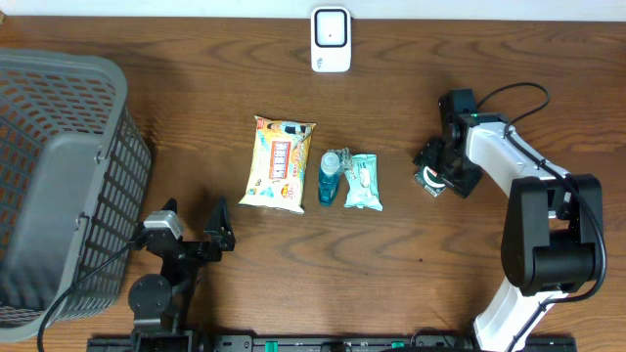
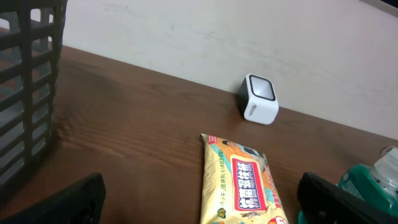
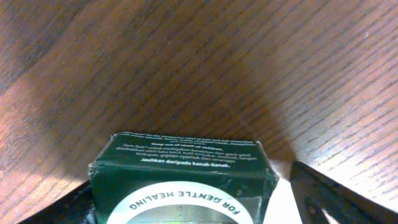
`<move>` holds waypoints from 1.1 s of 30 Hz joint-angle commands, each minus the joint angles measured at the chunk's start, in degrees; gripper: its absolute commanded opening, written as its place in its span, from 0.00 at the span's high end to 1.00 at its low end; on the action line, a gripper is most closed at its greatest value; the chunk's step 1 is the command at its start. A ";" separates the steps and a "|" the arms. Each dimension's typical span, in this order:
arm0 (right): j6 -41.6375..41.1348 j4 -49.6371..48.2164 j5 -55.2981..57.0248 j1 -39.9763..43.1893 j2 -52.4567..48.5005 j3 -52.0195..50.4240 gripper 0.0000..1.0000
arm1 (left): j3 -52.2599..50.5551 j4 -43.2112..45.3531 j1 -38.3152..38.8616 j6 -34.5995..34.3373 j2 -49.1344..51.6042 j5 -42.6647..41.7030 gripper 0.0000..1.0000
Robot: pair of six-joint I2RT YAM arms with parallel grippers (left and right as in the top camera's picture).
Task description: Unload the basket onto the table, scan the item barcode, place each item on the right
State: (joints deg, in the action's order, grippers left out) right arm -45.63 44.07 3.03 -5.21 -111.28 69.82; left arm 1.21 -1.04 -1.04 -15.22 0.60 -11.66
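Observation:
A dark green box [image 3: 186,168] with white print lies on the wooden table between the fingers of my right gripper [image 3: 199,208]. The jaws stand open around it, with a bright gap showing beside the right finger [image 3: 326,196]. From overhead the box [image 1: 428,180] peeks out under the right gripper [image 1: 442,166] at the right of the table. The white scanner [image 1: 331,39] stands at the far edge, also visible as a scanner [image 2: 259,99] in the left wrist view. My left gripper [image 1: 193,225] hovers open and empty near the front left.
A yellow wipes packet [image 1: 280,163], a small blue bottle [image 1: 330,178] and a teal packet [image 1: 361,182] lie side by side mid-table. A grey mesh basket [image 1: 59,176] fills the left side. The yellow packet [image 2: 239,186] lies just ahead of my left fingers.

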 commanded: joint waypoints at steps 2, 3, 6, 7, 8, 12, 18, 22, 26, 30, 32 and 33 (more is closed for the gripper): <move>0.50 -0.17 -1.01 -0.02 -2.84 0.44 0.20 | -0.98 -1.77 -0.17 -0.11 -0.37 -0.72 0.02; 0.48 -0.17 -1.36 -0.04 -3.17 0.44 0.21 | -0.98 -1.77 -0.17 -0.11 -0.37 -0.72 0.02; 0.48 -0.17 -1.70 -0.09 -4.37 0.39 0.26 | -0.98 -1.77 -0.17 -0.11 -0.37 -0.72 0.02; 0.48 -0.31 -1.62 -0.09 -5.01 0.35 0.28 | -0.98 -1.77 -0.17 -0.11 -0.37 -0.72 0.02; 0.48 -0.42 -1.68 -0.07 -5.31 0.35 0.33 | -0.98 -1.77 -0.17 -0.11 -0.37 -0.72 0.02; 0.48 -0.90 -1.97 -0.07 -5.66 0.37 0.42 | -0.98 -1.77 -0.17 -0.11 -0.37 -0.72 0.02; 3.04 0.15 -9.27 0.31 -5.40 1.31 0.52 | -0.98 -1.77 -0.17 -0.11 -0.37 -0.72 0.02; 4.59 5.64 -17.73 1.49 -5.27 3.52 0.57 | -0.98 -1.77 -0.17 -0.11 -0.37 -0.72 0.02; 11.58 10.62 -32.00 3.04 -5.27 5.51 0.57 | -0.98 -1.77 -0.17 -0.11 -0.37 -0.72 0.02; 17.53 14.53 -43.06 4.44 -5.27 5.62 0.59 | -0.98 -1.77 -0.17 -0.11 -0.37 -0.72 0.02; 20.00 17.14 -46.18 4.83 -5.27 5.62 0.59 | -0.98 -1.77 -0.17 -0.11 -0.37 -0.72 0.02; 21.22 18.43 -47.41 4.90 -5.27 5.62 0.59 | -0.98 -1.77 -0.17 -0.11 -0.37 -0.72 0.02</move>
State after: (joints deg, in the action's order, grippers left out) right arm -31.53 60.16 -32.14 -1.08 -115.94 75.00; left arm 1.21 -1.04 -1.04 -15.22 0.60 -11.66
